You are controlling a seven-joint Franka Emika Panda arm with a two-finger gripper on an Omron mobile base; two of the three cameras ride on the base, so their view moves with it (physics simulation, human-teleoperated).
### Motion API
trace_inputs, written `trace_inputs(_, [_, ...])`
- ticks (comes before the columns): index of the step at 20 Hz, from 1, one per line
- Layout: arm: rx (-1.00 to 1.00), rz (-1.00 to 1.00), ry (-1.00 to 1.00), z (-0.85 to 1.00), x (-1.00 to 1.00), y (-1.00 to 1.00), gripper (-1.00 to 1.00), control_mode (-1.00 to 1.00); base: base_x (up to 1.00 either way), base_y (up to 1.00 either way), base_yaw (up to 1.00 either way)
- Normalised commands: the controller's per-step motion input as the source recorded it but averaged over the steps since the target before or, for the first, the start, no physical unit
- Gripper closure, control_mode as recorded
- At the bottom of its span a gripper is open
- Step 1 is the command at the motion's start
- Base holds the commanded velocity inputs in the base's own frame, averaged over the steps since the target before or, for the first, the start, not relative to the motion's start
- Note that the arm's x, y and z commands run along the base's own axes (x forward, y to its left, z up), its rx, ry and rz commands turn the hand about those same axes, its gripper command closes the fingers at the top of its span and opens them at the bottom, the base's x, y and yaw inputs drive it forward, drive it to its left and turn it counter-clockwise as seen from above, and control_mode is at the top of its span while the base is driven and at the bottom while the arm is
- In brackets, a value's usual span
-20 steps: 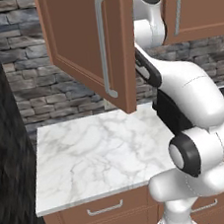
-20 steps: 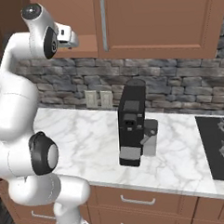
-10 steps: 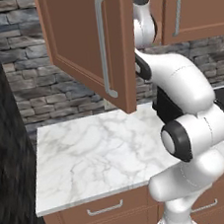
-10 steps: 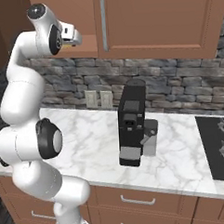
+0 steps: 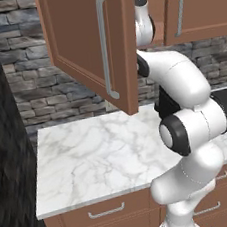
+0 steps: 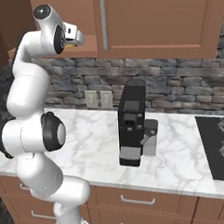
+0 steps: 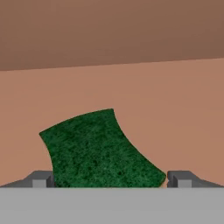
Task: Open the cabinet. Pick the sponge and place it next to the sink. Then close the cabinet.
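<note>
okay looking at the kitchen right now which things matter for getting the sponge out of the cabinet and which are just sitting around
Part of the job:
- cabinet, left door swung open
- sponge, dark green face toward the camera, lying inside the cabinet
- hand, open, fingers either side of the sponge, not gripping yet

Just lying about:
- black coffee machine on the counter
- stovetop
- wall sockets

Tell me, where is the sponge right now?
In the hand view, the sponge lies on the brown cabinet shelf, low in the middle, between the open gripper tips.
</note>
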Motion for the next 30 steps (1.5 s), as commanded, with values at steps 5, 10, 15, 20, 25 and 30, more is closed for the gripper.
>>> trace_inputs(5, [0.03,0.0,0.0,-0.05,-0.06,0.05,1.0,-1.0,0.0,0.0,0.0])
trace_inputs(10, [0.0,0.0,-0.11,0.0,-0.65,0.21,1.0,-1.0,0.0,0.0,0.0])
trace_inputs(15, [0.0,-0.05,-0.18,0.0,-1.0,0.15,1.0,-1.0,0.0,0.0,0.0])
trace_inputs(20, [0.01,-0.14,0.0,-0.11,-1.0,-0.05,1.0,-1.0,0.0,0.0,0.0])
trace_inputs(25, [0.07,-0.15,0.11,-0.02,-1.0,-0.34,1.0,-1.0,0.0,0.0,0.0])
trace_inputs(30, [0.14,-0.12,0.21,-0.01,-1.0,-0.45,1.0,-1.0,0.0,0.0,0.0])
